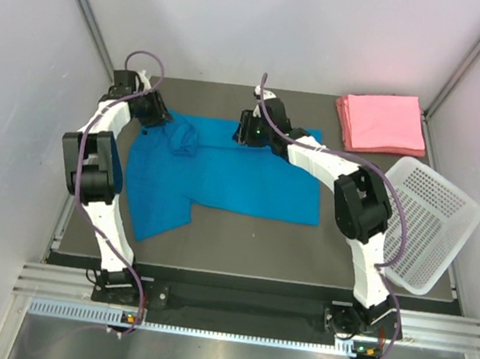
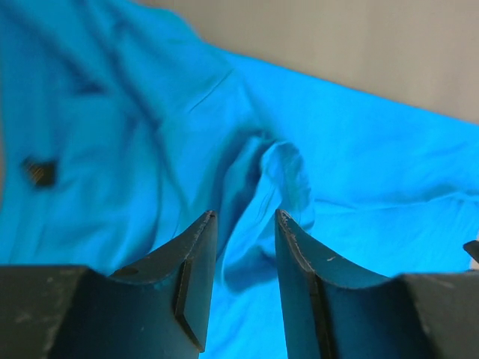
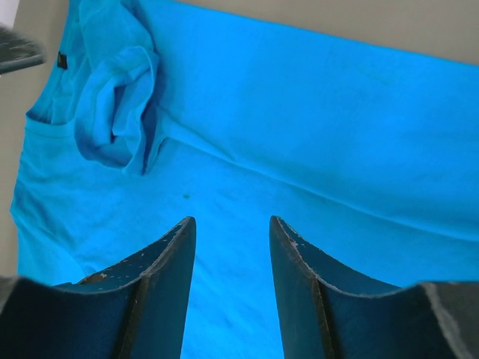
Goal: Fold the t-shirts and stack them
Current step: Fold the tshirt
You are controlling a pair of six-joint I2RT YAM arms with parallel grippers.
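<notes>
A bright blue t-shirt (image 1: 222,182) lies spread on the dark table, with a bunched fold (image 1: 183,139) near its far left. The pink folded t-shirts (image 1: 380,121) are stacked at the far right corner. My left gripper (image 1: 161,116) is open and empty at the shirt's far left edge, just above the cloth; its wrist view shows the bunched fold (image 2: 281,179) beyond the fingertips (image 2: 243,217). My right gripper (image 1: 248,134) is open and empty over the shirt's far edge near the middle; its wrist view shows flat blue cloth (image 3: 299,134) between and beyond the fingertips (image 3: 230,221).
A white perforated plastic basket (image 1: 429,224) sits tilted at the table's right edge, beside the right arm. Grey walls close in the left, right and back. The table's front strip (image 1: 248,251) lies between the shirt and the arm bases.
</notes>
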